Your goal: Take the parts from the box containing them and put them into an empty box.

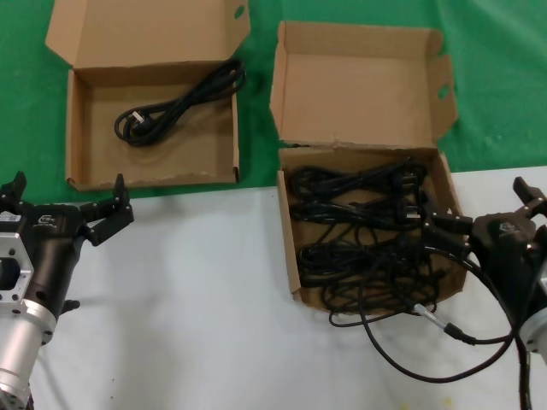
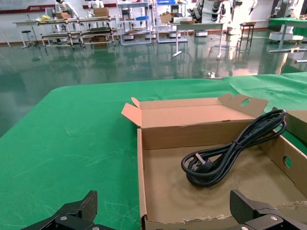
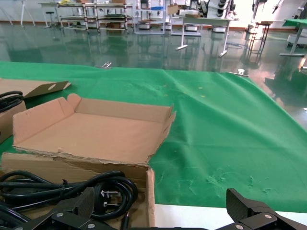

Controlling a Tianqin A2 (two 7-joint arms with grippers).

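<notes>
Left end effector (image 1: 67, 198) released, near wide box (image 1: 77, 128) (one cord (image 1: 179, 102) inside); right end effector (image 1: 491, 213) released over cord-filled box (image 1: 291, 248).

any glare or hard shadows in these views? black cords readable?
Head view: soft even light, faint shadows; the black rubber power cords in the square brown cardboard box merge into one dark tangle. Left wrist view: the glossy green floor mirrors the overhead lights. Right wrist view: same floor sheen.
</notes>
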